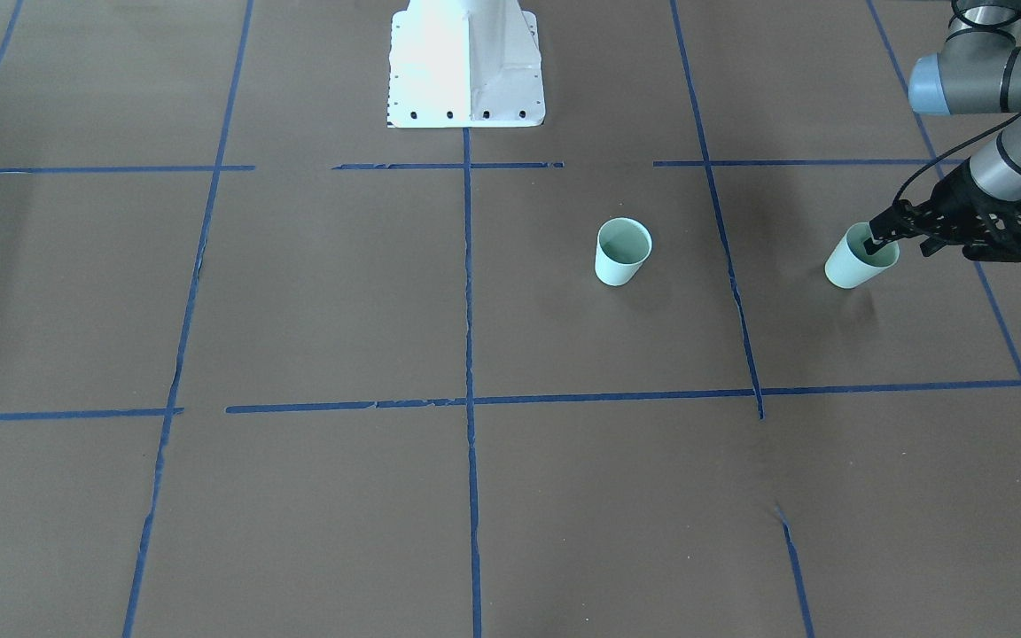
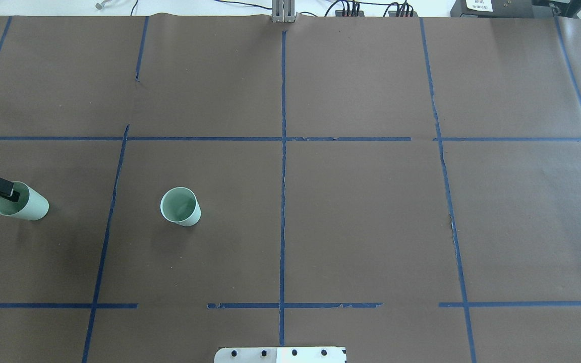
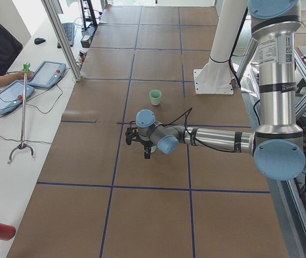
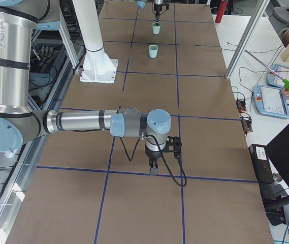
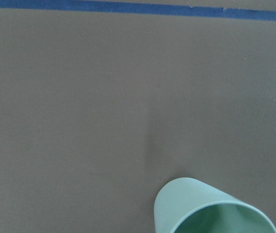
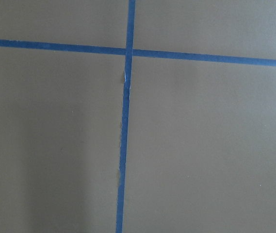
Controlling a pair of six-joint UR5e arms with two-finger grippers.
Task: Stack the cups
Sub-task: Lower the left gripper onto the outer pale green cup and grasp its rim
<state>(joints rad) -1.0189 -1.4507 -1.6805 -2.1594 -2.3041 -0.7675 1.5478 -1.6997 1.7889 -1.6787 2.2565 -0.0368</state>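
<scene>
At the far left of the desk (image 2: 361,217), the left tool (image 2: 8,190) straddles the rim of the left cup (image 2: 28,204). One finger is inside and one outside, still wide open around the wall. Whether this cup is lifted off the desk I cannot tell. To its right, well apart across a blue tape line (image 2: 110,217), the second cup (image 2: 181,206) stands upright and empty. Far to the right, the right tool (image 4: 154,166) hangs over a tape crossing; it is wide open. Stacking looks barely begun, with carrying over and nesting both left.
</scene>
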